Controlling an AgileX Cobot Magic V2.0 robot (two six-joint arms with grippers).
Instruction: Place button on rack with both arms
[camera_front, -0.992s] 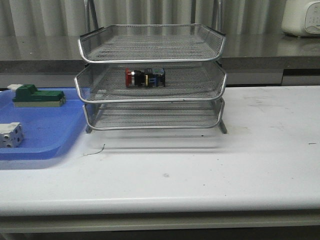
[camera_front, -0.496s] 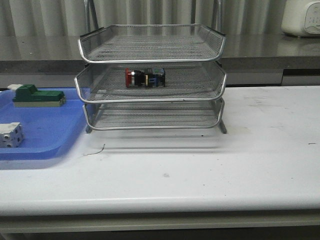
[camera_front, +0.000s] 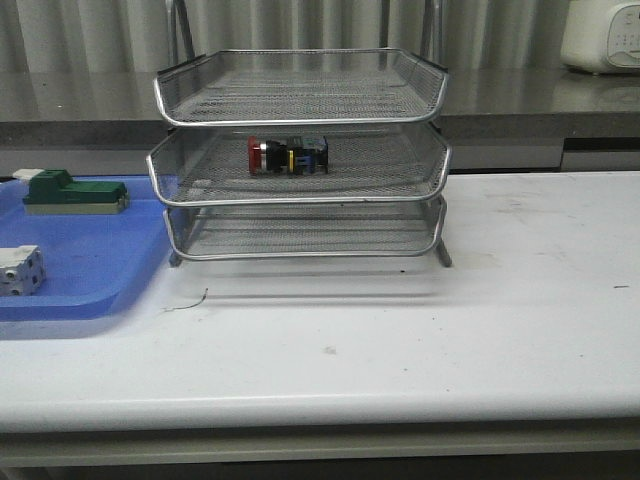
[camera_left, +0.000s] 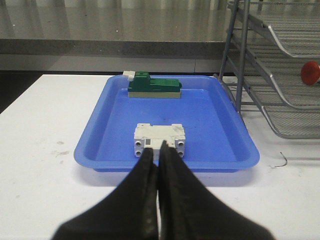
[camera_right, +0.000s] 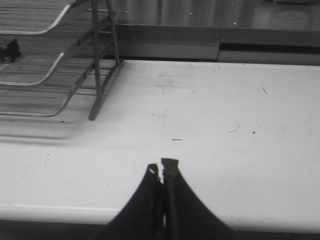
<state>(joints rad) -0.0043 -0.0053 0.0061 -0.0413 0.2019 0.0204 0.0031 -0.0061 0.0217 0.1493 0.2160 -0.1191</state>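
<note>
Button placement looked finished to me. Nearest, my left gripper (camera_left: 160, 150) had its fingers pressed together on nothing, short of the blue tray (camera_left: 100, 150); my right gripper (camera_right: 163, 170) was likewise closed and empty over bare table (camera_right: 225, 125). Farther off, the button (camera_front: 288, 157) lay on its side in the middle tier of the rack (camera_front: 300, 195). Next, I judged, only resting both arms remained.
</note>
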